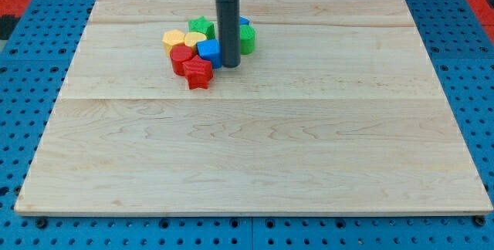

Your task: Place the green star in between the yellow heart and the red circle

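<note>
In the camera view, the green star sits at the top of a tight cluster, just above the yellow heart, with the red circle below that. My tip, a bare rod with no jaws, stands right of the star, touching the blue block. The star looks light, rigid and ready to slide, so I judge it best pushed on a flat flank.

Single arm enters from the view's top edge, centre-left; only its lowest part shows. A pale collar with dark trim sits at the very top of the frame, cut off by the edge. Below it hangs the straight dark rod, upright, near vertical, smooth and grey-black, uniform in width along its length. My tip is down at bench level, in the upper part of the view, left of centre. Nothing is attached to the rod.
</note>
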You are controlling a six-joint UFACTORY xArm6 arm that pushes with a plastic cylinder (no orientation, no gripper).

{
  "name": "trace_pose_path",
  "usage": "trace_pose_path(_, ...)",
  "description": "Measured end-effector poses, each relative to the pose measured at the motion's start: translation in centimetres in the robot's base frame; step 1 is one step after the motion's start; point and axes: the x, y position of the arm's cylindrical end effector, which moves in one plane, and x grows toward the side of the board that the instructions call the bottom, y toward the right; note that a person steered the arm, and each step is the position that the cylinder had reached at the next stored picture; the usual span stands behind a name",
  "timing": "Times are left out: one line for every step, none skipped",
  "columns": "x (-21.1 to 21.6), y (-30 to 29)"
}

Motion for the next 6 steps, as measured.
trace_pose_path(-1.7,-2.0)
trace_pose_path(-3.1,-3.6)
trace_pose_path(-4.3,-3.9)
trace_pose_path(-7.1,0.0)
trace_pose_path(-9.1,0.2)
trace_pose_path(-9.2,0.2)
